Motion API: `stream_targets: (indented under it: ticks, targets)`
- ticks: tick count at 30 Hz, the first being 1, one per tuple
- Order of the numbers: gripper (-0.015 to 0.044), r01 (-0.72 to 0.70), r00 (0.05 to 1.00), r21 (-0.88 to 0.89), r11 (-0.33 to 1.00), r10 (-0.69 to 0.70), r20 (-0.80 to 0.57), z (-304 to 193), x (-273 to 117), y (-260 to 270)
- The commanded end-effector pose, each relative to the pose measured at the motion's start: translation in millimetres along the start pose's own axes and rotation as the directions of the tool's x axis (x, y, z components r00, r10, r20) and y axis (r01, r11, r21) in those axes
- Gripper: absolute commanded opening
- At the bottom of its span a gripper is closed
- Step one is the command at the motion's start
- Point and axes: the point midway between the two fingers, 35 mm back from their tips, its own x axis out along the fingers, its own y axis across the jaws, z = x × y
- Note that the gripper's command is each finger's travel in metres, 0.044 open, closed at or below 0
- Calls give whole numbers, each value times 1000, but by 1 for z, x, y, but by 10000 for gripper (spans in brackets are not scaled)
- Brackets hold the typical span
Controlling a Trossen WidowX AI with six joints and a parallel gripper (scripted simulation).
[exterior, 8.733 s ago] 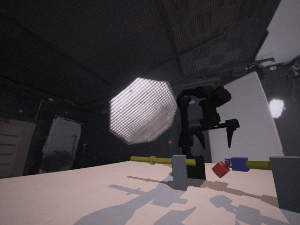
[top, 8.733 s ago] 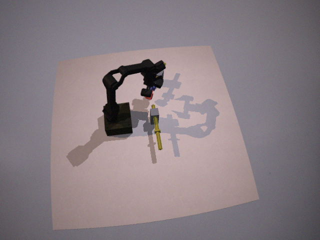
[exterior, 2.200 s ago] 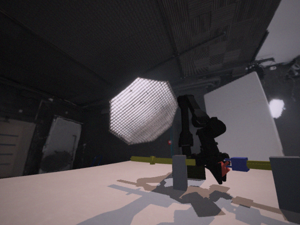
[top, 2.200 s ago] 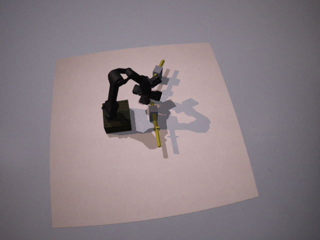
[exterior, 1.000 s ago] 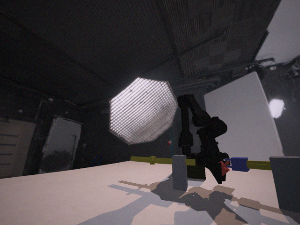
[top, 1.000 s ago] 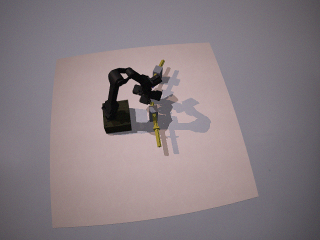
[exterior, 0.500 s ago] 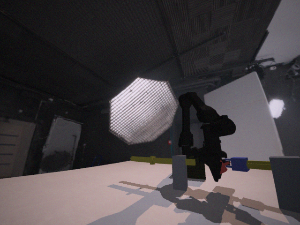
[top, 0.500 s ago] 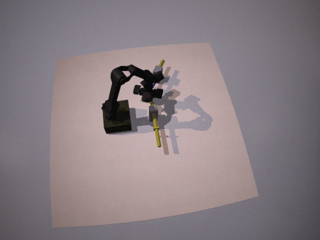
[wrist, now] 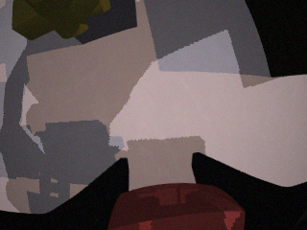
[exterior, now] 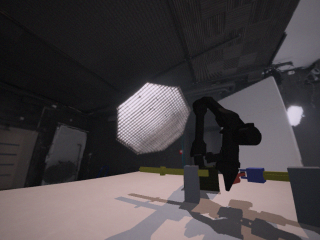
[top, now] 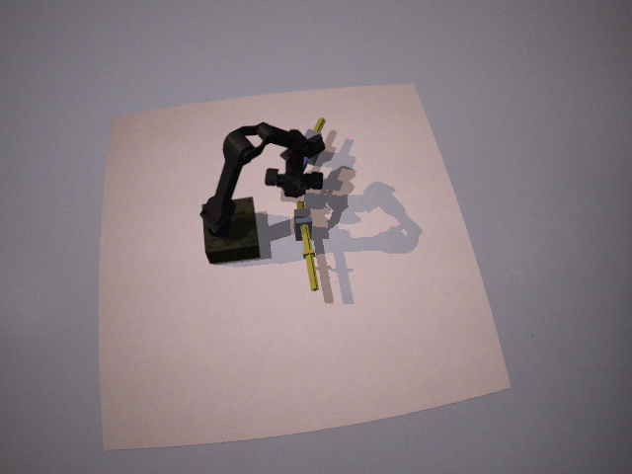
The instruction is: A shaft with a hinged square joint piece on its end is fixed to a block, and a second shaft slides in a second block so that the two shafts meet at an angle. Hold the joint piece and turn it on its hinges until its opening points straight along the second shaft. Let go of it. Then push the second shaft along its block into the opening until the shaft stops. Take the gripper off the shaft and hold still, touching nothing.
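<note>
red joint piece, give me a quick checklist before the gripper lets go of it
1. Gripper shut on the red joint piece: ok
2. Joint piece on the hinge side of the blue piece: ok
3. Opening pointing straight along the second shaft, the yellow one with the collar: cannot tell, the gripper hides most of the piece
4. Second shaft lying through its grey block: ok
5. Second shaft pushed into the opening: not ok, its near end stops short of the joint piece
</note>
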Motion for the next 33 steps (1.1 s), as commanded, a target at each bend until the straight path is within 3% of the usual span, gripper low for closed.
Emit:
stream_targets:
  ticks: [1, 31, 33]
  targets:
    - [0, -4, 999, -25, 1000, 5, 34, 1, -2, 1]
    - [0, -3, 999, -21, 1000, 4, 45, 1, -2, 1]
    - [52, -3, 999, -21, 1000, 4, 45, 1, -2, 1]
